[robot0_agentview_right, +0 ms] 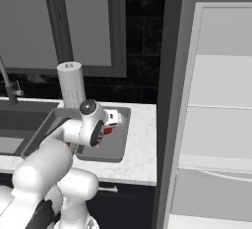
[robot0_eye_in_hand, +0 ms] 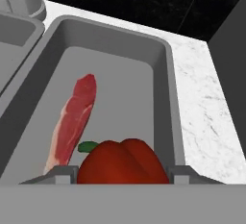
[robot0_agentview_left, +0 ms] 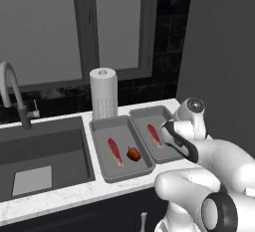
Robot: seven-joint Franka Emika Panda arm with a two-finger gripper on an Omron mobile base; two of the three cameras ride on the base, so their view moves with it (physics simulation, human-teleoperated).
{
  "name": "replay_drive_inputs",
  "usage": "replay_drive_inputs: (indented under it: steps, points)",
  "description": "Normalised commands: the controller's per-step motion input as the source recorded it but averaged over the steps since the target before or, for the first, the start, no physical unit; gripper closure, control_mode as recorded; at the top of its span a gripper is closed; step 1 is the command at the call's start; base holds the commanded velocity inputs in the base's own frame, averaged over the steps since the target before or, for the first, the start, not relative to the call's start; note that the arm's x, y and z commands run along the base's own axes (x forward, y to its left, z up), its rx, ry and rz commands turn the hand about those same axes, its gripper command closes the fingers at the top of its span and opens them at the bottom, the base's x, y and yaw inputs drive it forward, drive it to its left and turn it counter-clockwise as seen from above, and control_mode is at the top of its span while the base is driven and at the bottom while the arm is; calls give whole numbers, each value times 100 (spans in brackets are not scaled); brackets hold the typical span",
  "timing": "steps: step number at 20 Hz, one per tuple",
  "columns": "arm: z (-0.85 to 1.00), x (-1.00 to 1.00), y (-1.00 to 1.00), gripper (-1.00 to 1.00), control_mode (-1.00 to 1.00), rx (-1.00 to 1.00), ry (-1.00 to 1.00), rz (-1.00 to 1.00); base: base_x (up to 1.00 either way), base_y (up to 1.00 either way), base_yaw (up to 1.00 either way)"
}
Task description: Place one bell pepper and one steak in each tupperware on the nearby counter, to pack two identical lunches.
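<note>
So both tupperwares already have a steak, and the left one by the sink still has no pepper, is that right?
Not quite. The left tupperware by the sink already holds a pepper beside its steak, as the left base view shows. It is the right tupperware that lacks one: the hand view shows its steak, with the second pepper at the tool.

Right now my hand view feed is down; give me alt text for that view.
A red bell pepper sits between the gripper's fingertips, just above a grey tupperware with a raw steak lying lengthwise in it. White marbled counter runs along the tupperware's right, with a black wall behind.
</note>
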Motion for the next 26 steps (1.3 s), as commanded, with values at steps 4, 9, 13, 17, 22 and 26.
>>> replay_drive_inputs:
  steps: [4,9,13,17,22,26]
  points:
    - [-54,36,0,100,-100,0,0,0,0,0,0]
    - [-24,11,0,-100,-100,0,-1,0,0,0,0]
    - [22,0,3,-100,-100,0,-13,0,0,0,0]
    - [30,0,5,-100,-100,0,-14,0,0,0,0]
    - [13,-10,4,-100,-100,0,-4,0,0,0,0]
    - [53,-88,42,-100,-100,-11,-25,10,0,0,0]
